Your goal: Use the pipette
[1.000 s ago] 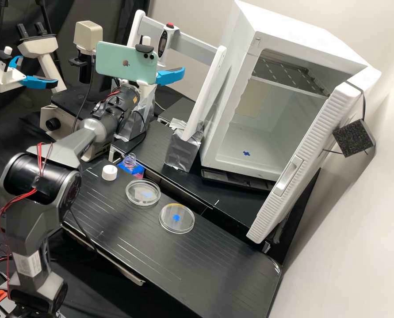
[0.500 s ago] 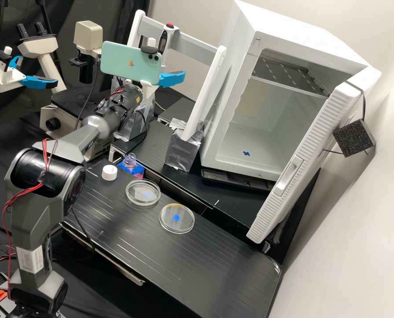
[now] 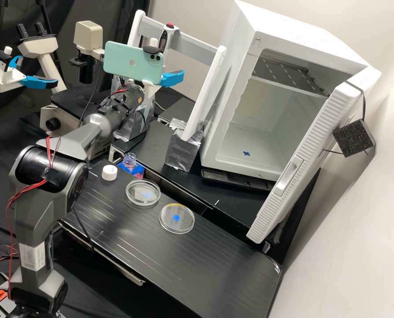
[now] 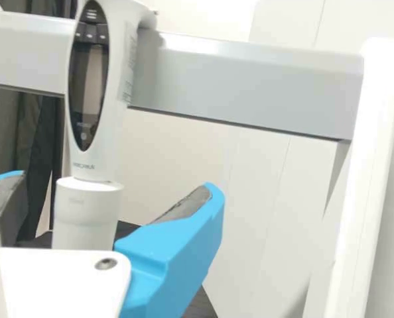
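Spread well apart, the jaws of my gripper (image 3: 172, 78) pinch nothing; in the wrist view the white pipette (image 4: 117, 132) appears between them, upright at a grey crossbar (image 4: 250, 83). A pale green phone (image 3: 128, 62) sits just beside them. Nearer my base, two round dishes (image 3: 143, 192) (image 3: 176, 218) and a white cap (image 3: 109, 172) rest on the black tabletop (image 3: 161, 256), by an uncapped bottle (image 3: 129, 160). Beyond stands a white cabinet (image 3: 230, 110), its door (image 3: 311, 150) open.

Black bench (image 3: 223, 265) bearing labware
A white cap (image 3: 109, 172), a clear dish (image 3: 143, 199) and a second clear dish (image 3: 183, 218) lie apart in a slanting row.
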{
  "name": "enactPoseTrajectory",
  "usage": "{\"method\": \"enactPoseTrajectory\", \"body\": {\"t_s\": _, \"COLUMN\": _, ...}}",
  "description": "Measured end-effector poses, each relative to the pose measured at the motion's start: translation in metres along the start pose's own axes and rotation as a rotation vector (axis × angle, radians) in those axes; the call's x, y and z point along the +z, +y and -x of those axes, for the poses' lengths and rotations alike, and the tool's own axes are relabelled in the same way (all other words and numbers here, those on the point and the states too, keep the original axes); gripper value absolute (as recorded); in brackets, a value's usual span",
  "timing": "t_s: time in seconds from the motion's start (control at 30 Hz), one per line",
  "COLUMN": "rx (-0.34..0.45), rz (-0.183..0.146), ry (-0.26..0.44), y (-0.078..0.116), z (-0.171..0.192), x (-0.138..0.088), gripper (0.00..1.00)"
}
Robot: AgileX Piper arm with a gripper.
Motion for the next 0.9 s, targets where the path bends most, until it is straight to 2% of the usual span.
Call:
{"method": "enactPoseTrajectory", "body": {"t_s": 0.43, "rx": -0.009, "rz": 0.010, "ry": -0.012, "y": -0.0005, "z": -0.0013, "x": 0.0007, "gripper": 0.00}}
{"method": "enactPoseTrajectory", "body": {"t_s": 0.57, "rx": -0.011, "rz": 0.004, "ry": -0.012, "y": -0.0018, "z": -0.0012, "x": -0.0020, "gripper": 0.00}}
{"method": "enactPoseTrajectory", "body": {"t_s": 0.67, "rx": -0.010, "rz": 0.013, "ry": -0.007, "y": -0.0014, "z": -0.0013, "x": -0.0047, "gripper": 0.00}}
{"method": "enactPoseTrajectory", "body": {"t_s": 0.77, "rx": -0.019, "rz": 0.035, "ry": -0.005, "y": -0.0033, "z": -0.0011, "x": -0.0062, "gripper": 0.00}}
{"method": "enactPoseTrajectory", "body": {"t_s": 0.9, "rx": -0.019, "rz": 0.035, "ry": -0.009, "y": -0.0038, "z": -0.0010, "x": -0.0064, "gripper": 0.00}}
